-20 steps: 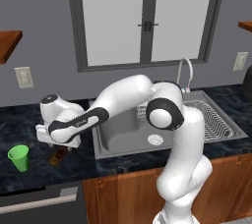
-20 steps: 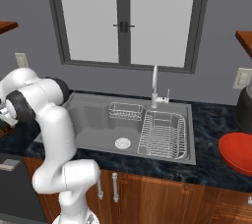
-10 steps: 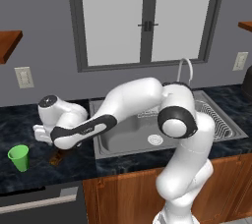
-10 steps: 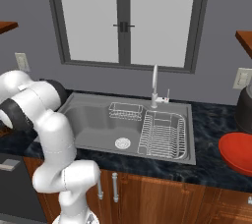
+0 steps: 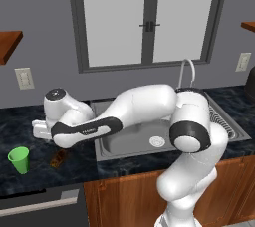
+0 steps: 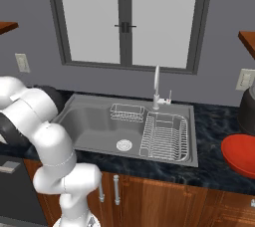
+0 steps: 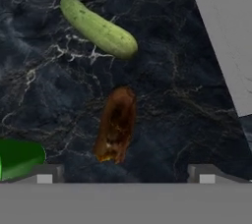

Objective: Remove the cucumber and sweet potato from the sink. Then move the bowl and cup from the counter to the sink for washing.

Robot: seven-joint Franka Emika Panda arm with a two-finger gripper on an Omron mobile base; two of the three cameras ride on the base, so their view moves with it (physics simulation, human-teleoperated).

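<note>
Dark marbled counter (image 7: 59, 85) beside a grey steel sink is seen in a simulated kitchen, with a double window set in the grey wall behind it. On that counter, left of the sink (image 6: 89, 121), the sweet potato (image 7: 115, 125) is laid flat as a reddish-brown lump, and the cucumber (image 7: 98, 27) is laid just beyond it, near but not touching, the two resting at different angles. In the hand view the gripper (image 7: 125, 176) is held above the sweet potato with its jaws spread wide and nothing between them; only the two finger tips (image 7: 45, 175) are seen at the lower edge. The cup (image 5: 19, 159), bright green, is stood upright near the counter's front edge, well left of the sweet potato (image 5: 59, 158), and its side is caught at the lower left of the hand view (image 7: 18, 158). Inside the basin a round white drain (image 6: 124, 145), a wire basket (image 6: 126, 112) at the back wall and a wire dish rack (image 6: 167, 136) on the right side are seen, with the curved faucet (image 6: 157, 84) behind. The bowl (image 6: 241, 154), plain red, is placed on the counter well to the right of the sink, cut off by the frame edge.
</note>
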